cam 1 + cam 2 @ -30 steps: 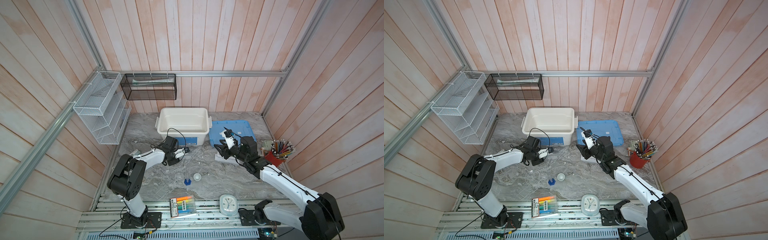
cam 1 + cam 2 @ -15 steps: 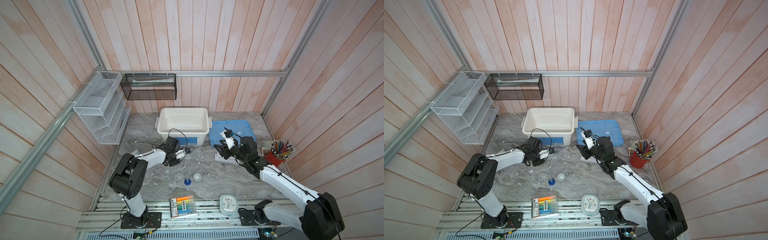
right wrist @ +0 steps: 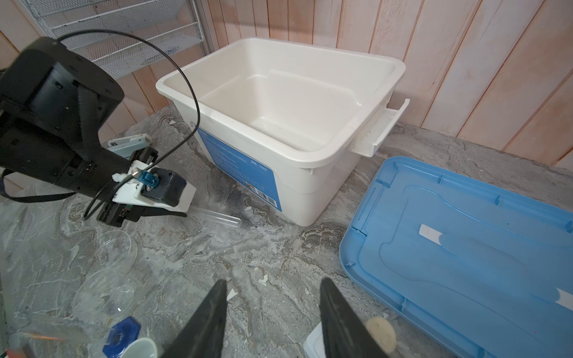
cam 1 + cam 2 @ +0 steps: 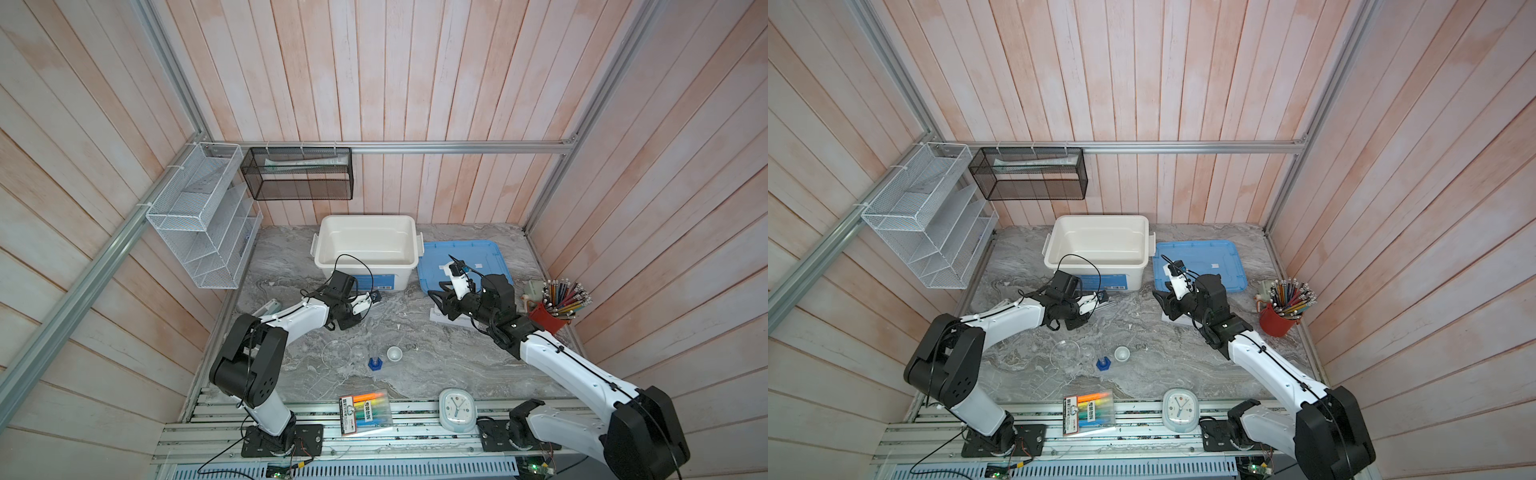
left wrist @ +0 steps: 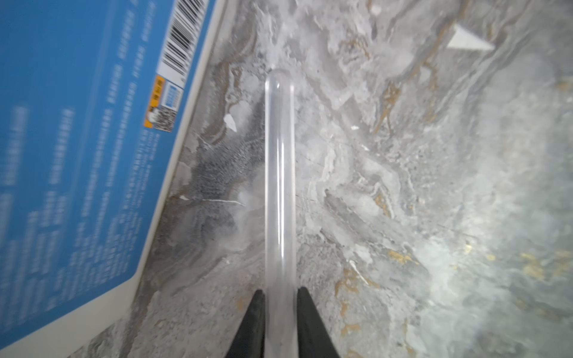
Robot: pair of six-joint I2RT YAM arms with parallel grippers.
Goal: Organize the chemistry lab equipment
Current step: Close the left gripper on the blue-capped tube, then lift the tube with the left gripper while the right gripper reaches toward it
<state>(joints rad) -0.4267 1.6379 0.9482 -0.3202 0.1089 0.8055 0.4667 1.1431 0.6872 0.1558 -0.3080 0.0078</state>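
The clear tube (image 5: 279, 186) lies level, low over the marble table (image 3: 279, 248), just on the near side of the white bin (image 3: 235, 127), left of the middle. Whether it touches the table I cannot tell. The left gripper (image 5: 280, 294) is closed to a narrow gap, with a black finger pressed against each side of the tube's end; its cap is hidden.

Nearer, in the middle, stand the round dish (image 4: 334, 353), the beaker (image 4: 357, 353), the blue-based cylinder (image 4: 375, 362) and the small white bowl (image 4: 394, 354).

To the right, the right gripper (image 3: 273, 282) hangs about half open, holding nothing. It is over the white rack (image 3: 311, 345), beside the blue lid (image 3: 465, 248).
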